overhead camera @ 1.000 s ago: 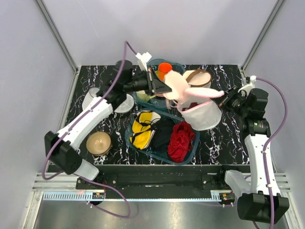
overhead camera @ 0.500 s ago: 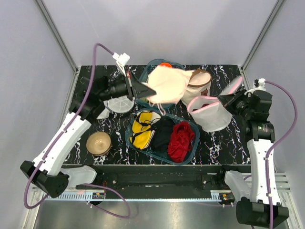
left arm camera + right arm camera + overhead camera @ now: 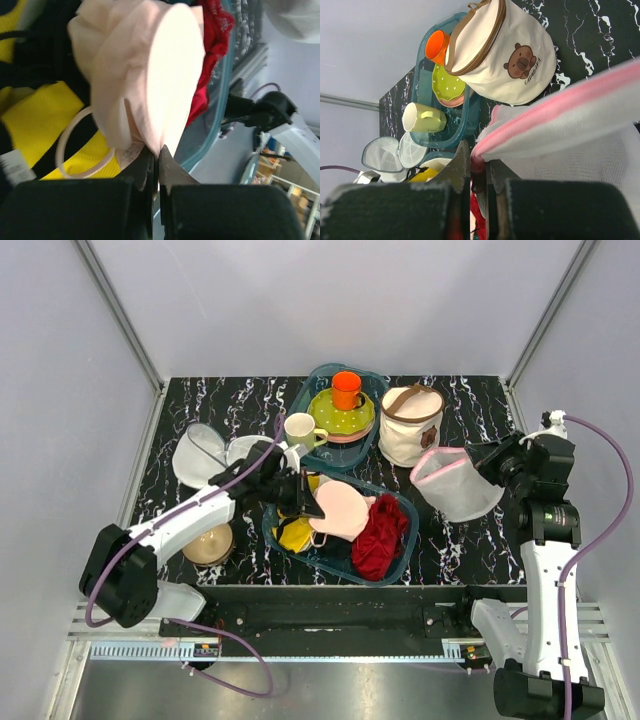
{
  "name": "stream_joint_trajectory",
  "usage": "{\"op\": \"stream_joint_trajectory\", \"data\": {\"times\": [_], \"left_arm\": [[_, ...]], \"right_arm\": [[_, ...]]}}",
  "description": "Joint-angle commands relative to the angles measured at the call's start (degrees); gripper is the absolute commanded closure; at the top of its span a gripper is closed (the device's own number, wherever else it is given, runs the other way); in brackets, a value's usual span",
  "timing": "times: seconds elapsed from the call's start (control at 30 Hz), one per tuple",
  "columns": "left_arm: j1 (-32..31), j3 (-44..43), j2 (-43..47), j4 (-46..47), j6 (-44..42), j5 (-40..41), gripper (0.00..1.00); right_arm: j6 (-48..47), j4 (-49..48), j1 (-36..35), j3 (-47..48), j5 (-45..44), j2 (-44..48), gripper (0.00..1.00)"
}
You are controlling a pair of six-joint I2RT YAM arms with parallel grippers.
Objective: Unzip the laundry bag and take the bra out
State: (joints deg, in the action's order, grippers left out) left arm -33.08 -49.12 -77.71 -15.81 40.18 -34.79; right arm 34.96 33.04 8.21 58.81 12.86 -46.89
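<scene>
The laundry bag (image 3: 455,485), white mesh with pink zip trim, hangs open above the table at the right. My right gripper (image 3: 487,462) is shut on its pink rim; the wrist view shows the trim (image 3: 555,107) pinched between the jaws (image 3: 479,167). The pale pink bra (image 3: 342,510) lies over the clothes in the near teal tray (image 3: 403,550). My left gripper (image 3: 307,502) is shut on its edge; in the left wrist view the bra (image 3: 155,75) fills the frame above the closed jaws (image 3: 157,152).
The near tray holds yellow (image 3: 293,533), black and red cloth (image 3: 382,535). A far teal tray (image 3: 300,405) holds a green plate, orange cup (image 3: 346,388) and cream mug (image 3: 299,428). A cream basket (image 3: 410,425), a plain mesh pouch (image 3: 198,453) and a tan bowl (image 3: 208,542) stand around.
My left gripper carried the bra from high over the far tray down and nearer, onto the clothes in the near tray. The right gripper held the bag, now hanging more steadily.
</scene>
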Motion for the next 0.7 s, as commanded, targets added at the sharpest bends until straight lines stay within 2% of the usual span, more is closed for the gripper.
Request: {"op": "stream_joint_trajectory", "data": {"times": [0.0,0.1,0.3,0.33,0.37,0.4,0.5,0.57,0.67], "left_arm": [[-0.23,-7.90,1.95,-11.93,-9.67,9.90,1.00],[-0.23,-11.08,2.04,-18.72,-14.42,13.51,1.00],[-0.40,-11.26,1.51,-20.84,-12.07,20.27,1.00],[-0.58,-11.34,1.25,-21.01,-11.62,21.41,0.92],[-0.76,-11.61,1.25,-21.01,-11.27,21.69,0.57],[-1.37,-12.91,1.51,-21.01,-10.48,22.12,0.44],[-2.25,-18.43,3.35,-22.85,-10.21,23.18,0.15],[-2.34,-22.31,5.19,-26.00,-10.74,24.41,0.12],[-2.34,-30.31,6.34,-26.64,-12.14,24.59,0.16]], "right_arm": [[-0.51,-1.83,0.05,1.49,-1.00,0.75,1.00],[-0.42,-2.27,0.05,1.05,-0.47,0.66,1.00],[-0.24,-2.63,-0.03,0.87,-0.47,0.75,1.00],[-0.24,-2.54,-0.12,0.78,-0.47,0.66,1.00],[-0.24,-2.54,-0.30,0.96,-0.38,0.84,1.00],[-0.59,-2.54,-0.30,1.13,-0.03,0.58,1.00],[-0.95,-2.98,-0.47,1.49,1.37,0.49,1.00],[-1.65,-3.68,-0.56,1.57,2.51,0.66,1.00],[-2.44,-5.35,-0.65,1.05,5.23,0.93,1.00]]}}
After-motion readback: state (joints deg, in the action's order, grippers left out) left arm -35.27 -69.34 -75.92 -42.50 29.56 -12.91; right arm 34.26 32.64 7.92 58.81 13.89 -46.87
